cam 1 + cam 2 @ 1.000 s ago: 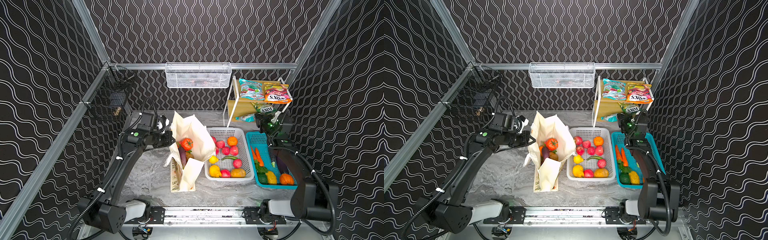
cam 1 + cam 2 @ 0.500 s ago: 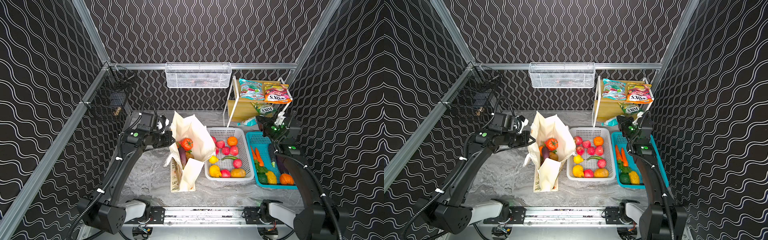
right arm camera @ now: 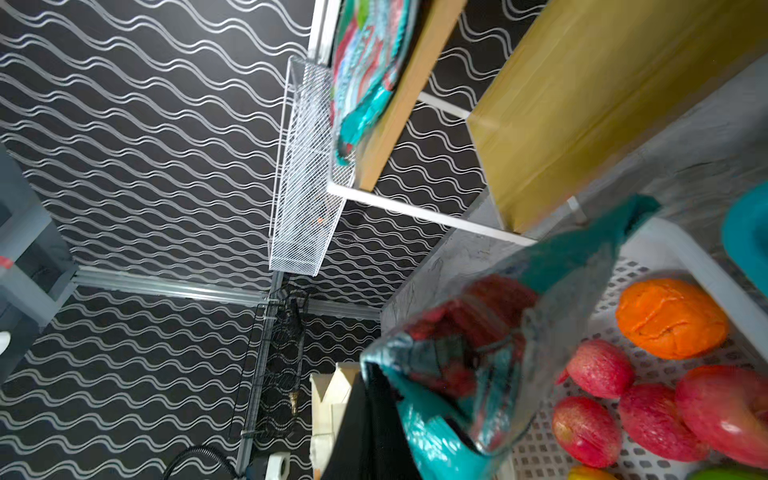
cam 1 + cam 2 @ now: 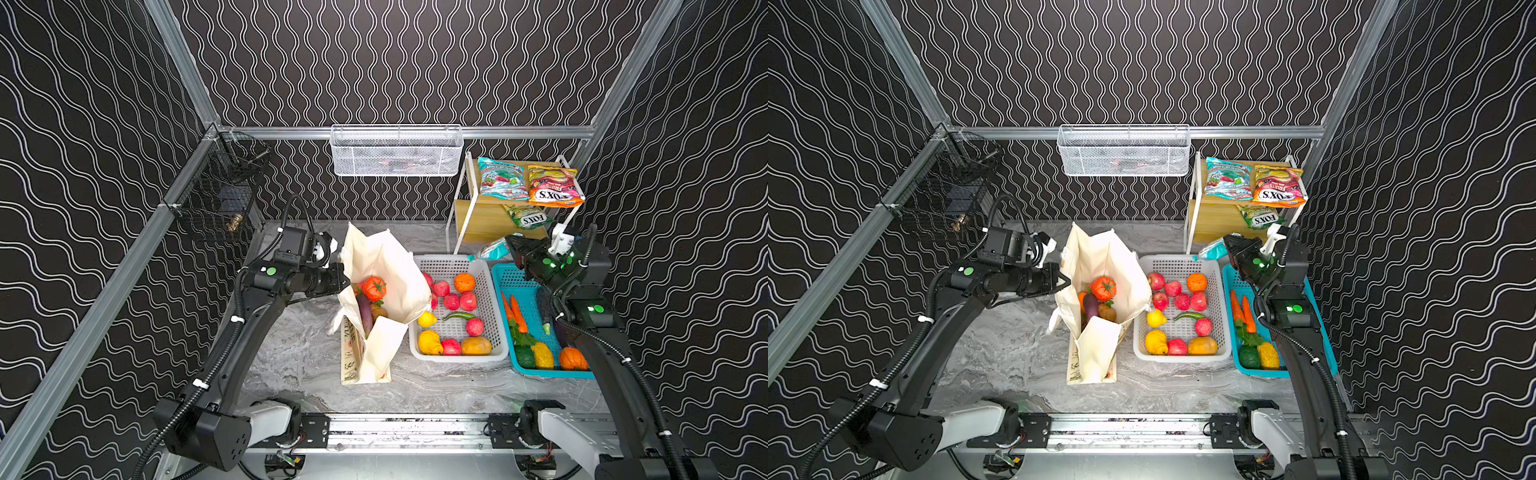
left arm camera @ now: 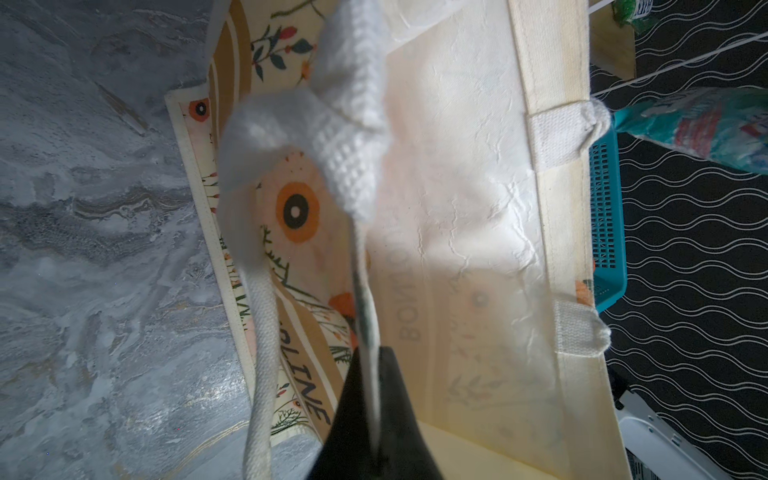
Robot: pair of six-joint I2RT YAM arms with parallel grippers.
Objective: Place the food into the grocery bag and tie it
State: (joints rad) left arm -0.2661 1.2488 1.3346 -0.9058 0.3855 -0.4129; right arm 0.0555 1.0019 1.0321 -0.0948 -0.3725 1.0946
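The grocery bag (image 4: 382, 266) (image 4: 1100, 257) stands open on the table, with a red tomato (image 4: 374, 287) and a dark eggplant (image 4: 365, 311) inside. My left gripper (image 4: 343, 280) (image 4: 1064, 282) (image 5: 370, 374) is shut on the cream cloth rim of the grocery bag (image 5: 457, 208); a white strap handle (image 5: 345, 124) hangs in front of it. My right gripper (image 4: 513, 249) (image 4: 1229, 245) (image 3: 386, 399) is shut on a teal candy packet (image 4: 492, 249) (image 4: 1210, 248) (image 3: 498, 332), held in the air just in front of the shelf's lower level, above the far corner of the white basket.
A white perforated basket (image 4: 457, 357) of toy fruit sits right of the bag, and a teal basket (image 4: 505, 270) of vegetables beside it. The wooden shelf (image 4: 473, 208) behind holds a teal packet (image 4: 500, 178) and an orange FOX'S packet (image 4: 552, 189). Wire baskets hang on the back wall (image 4: 397, 151) and left wall (image 4: 220, 195).
My right arm's wrist and forearm have swung to the right, and the teal packet has come slightly out from the shelf. The left arm and the bag have not moved.
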